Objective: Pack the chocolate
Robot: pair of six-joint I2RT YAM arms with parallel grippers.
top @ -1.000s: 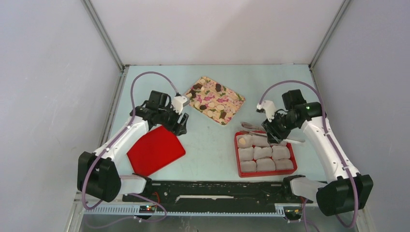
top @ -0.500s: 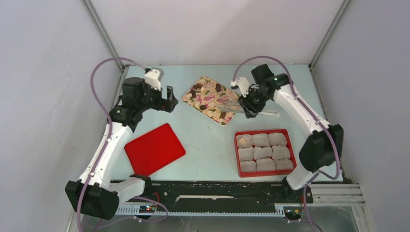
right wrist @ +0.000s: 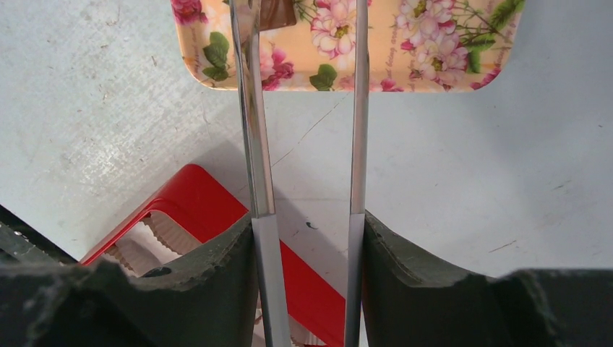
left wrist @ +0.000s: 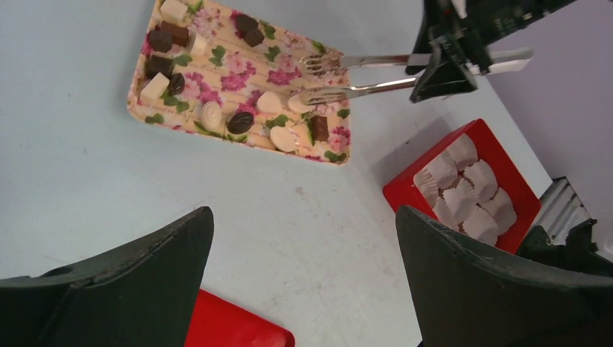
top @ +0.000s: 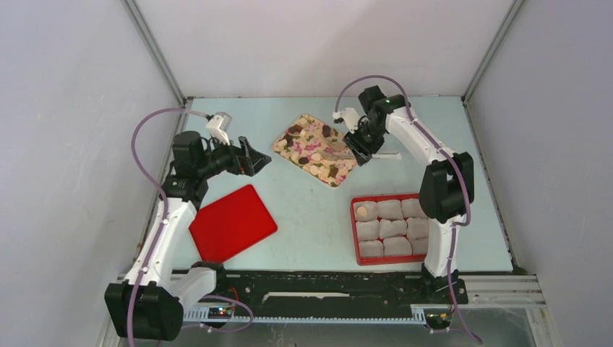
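The chocolate (left wrist: 241, 121) lies as dark and pale lumps on the floral tray (top: 350, 150), and one pale piece (top: 361, 210) sits in a paper cup of the red box (top: 356, 231). My right gripper (top: 359, 148) is shut on metal tongs (left wrist: 361, 76), whose two arms stand apart over the tray's right half. In the right wrist view my right gripper (right wrist: 307, 224) clamps the tongs (right wrist: 249, 108), and a dark piece (right wrist: 278, 11) shows beside one arm. My left gripper (left wrist: 303, 217) is open and holds nothing. It hangs left of the tray (left wrist: 217, 76), above the table.
A flat red lid (top: 233, 222) lies at the front left, below my left gripper (top: 249, 155). The red box's crinkled white paper cups (left wrist: 463, 191) fill it at the front right. Grey walls close in the table on three sides.
The right arm has carried the tongs from above the red box back to over the tray. The left arm has lifted off the red lid towards the back left, and its jaws have opened wide.
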